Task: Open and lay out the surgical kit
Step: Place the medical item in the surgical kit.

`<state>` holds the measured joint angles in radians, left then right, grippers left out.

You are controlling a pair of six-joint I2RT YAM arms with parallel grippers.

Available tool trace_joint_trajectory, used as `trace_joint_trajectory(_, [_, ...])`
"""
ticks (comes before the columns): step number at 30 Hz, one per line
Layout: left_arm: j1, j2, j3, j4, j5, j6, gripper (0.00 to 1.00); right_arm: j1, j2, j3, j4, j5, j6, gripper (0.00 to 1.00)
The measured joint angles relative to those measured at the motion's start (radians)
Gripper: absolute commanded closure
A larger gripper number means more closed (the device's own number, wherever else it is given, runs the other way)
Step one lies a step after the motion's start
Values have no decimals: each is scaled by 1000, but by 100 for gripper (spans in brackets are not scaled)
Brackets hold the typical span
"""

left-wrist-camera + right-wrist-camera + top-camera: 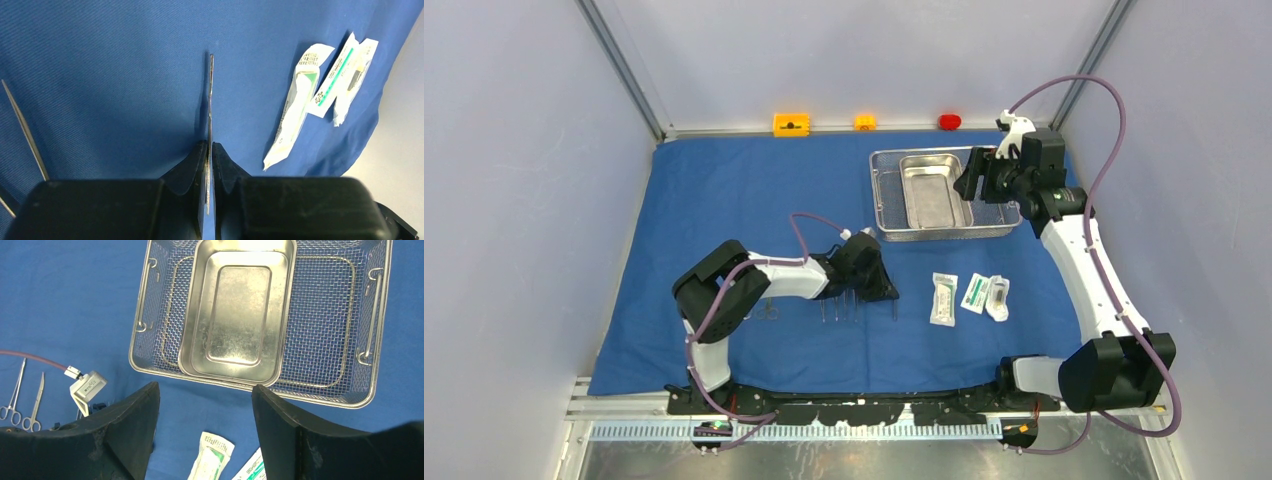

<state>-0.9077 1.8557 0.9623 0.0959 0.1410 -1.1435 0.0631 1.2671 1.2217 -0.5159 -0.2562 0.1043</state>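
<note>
The blue cloth (724,200) lies spread flat. The wire-mesh basket (1009,222) stands at the back right with the steel tray (929,190) inside it; the right wrist view shows both the basket (325,340) and the tray (235,315). My right gripper (976,183) hangs open and empty above the basket's near edge (205,390). My left gripper (876,288) is shut on a slim metal instrument (210,95), held edge-on close to the cloth (210,146). Three white packets (969,296) lie to its right (320,90). Other instruments (839,308) lie in a row.
Two orange blocks (791,124) (865,122) and a red block (949,121) sit beyond the cloth's far edge. Scissors (35,400) and forceps (15,395) lie left of the left arm's wrist. Walls close in on three sides.
</note>
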Motion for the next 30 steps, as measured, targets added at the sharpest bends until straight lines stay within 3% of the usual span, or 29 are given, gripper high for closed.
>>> trace_joint_trajectory(9, [-13,3,16,-13,-16,-1,79,0,-1,-10,1,0,0,28])
trace_joint_trajectory(30, [-29,-22,24,-103,-47,-32,80,-8,-7,-10,1,2,-8,28])
